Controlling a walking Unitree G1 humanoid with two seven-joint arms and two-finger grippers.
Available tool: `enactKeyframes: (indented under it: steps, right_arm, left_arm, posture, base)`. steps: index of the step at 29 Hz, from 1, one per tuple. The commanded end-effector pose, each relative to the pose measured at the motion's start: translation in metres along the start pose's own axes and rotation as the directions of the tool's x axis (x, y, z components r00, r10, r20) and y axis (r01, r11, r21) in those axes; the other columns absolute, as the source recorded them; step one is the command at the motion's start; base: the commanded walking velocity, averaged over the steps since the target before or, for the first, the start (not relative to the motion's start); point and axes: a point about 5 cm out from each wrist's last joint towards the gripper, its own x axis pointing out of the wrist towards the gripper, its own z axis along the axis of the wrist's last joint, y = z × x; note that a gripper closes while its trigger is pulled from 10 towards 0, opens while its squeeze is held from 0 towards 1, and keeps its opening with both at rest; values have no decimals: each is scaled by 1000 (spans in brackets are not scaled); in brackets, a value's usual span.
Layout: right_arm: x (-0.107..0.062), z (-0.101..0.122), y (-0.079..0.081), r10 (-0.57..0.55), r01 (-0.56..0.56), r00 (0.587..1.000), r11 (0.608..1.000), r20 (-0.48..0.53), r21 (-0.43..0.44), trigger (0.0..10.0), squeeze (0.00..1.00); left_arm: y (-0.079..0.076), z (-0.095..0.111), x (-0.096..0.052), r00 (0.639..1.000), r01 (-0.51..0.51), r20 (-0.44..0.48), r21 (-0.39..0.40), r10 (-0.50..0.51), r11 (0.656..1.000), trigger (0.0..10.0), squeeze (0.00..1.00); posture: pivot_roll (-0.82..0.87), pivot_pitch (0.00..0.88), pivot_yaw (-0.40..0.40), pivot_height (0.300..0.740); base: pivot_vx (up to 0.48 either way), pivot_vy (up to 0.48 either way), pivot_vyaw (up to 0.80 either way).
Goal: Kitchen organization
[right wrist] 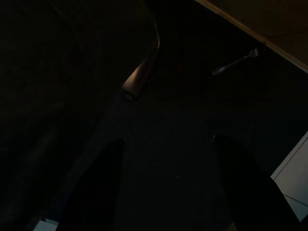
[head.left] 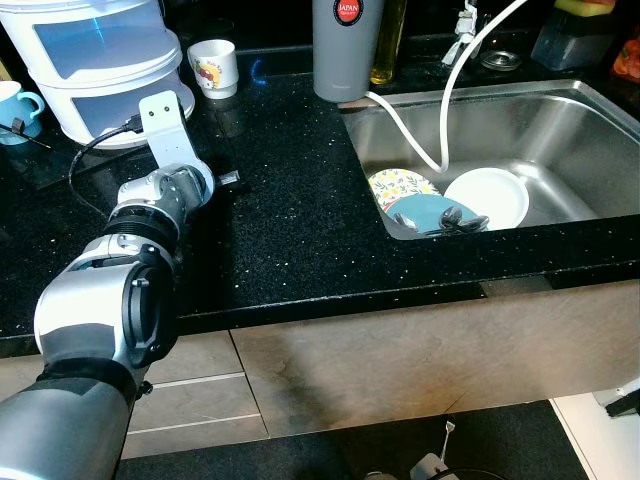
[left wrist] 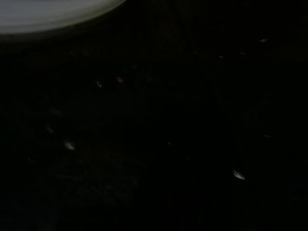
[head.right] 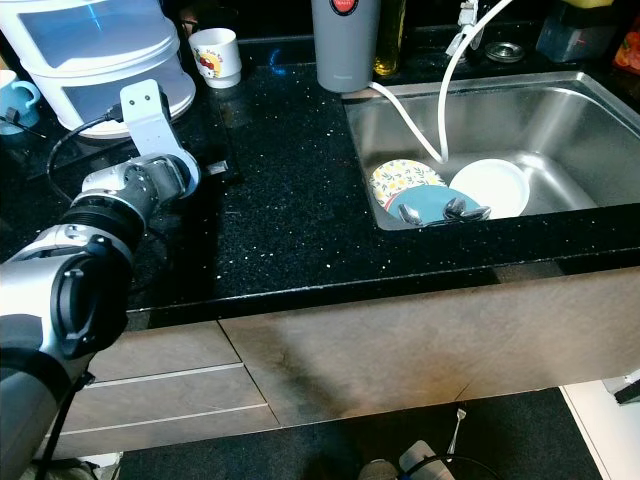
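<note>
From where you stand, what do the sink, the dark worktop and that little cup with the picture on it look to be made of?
The silver rectangular sink looks like brushed stainless steel: grey, with soft streaky reflections. The black speckled worktop seems to be polished stone, perhaps granite or a composite, glossy with pale flecks. The small white printed cup is probably glazed ceramic, smooth and shiny, though plastic can't be ruled out.

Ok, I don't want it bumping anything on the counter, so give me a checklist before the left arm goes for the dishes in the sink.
1. Left gripper on the black countertop, well left of the sink: ok.
2. Left fingers open or shut: cannot tell.
3. Dishes in place: white plate, patterned plate and teal dish lie in the sink: ok.
4. White hose hangs down over the plates, in the way: not ok.
5. Grey tumbler stands at the sink's back left corner, near the path: not ok.
6. Right gripper open, low over the dark floor: ok.
</note>
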Motion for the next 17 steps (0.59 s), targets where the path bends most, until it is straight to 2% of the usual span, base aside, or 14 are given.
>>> enactKeyframes:
  steps: [1, 8, 15, 16, 17]
  right_arm:
    - [0, -3, 2, 0, 0, 1000, 1000, -13, 4, 10000, 0]
    - [0, -1, 0, -1, 1, 1000, 1000, -13, -3, 10000, 0]
    - [0, -2, 0, -1, 1, 1000, 1000, -15, -8, 10000, 0]
    - [0, -2, 0, 0, 0, 1000, 1000, -16, -9, 10000, 0]
    - [0, -2, 0, 0, 0, 1000, 1000, -16, -9, 10000, 0]
  left_arm:
    - [-6, 15, -2, 998, -10, 70, 74, 5, 997, 0, 0]
    - [-30, 35, -7, 985, 23, 165, 204, -58, 979, 0, 0]
    - [-32, 45, -10, 976, 4, 208, 254, -59, 967, 0, 0]
    - [-30, 44, -9, 978, -8, 205, 268, -49, 964, 3412, 0]
    - [-30, 44, -9, 978, -8, 205, 268, -49, 964, 3412, 0]
  posture:
    - [-101, 103, 17, 740]
    - [-101, 100, 14, 740]
    - [-94, 101, 12, 740]
    - [-97, 99, 12, 740]
    - [-97, 99, 12, 740]
  base:
    - [0, 0, 0]
    - [0, 0, 0]
    - [0, 0, 0]
    - [0, 0, 0]
    - [0, 0, 0]
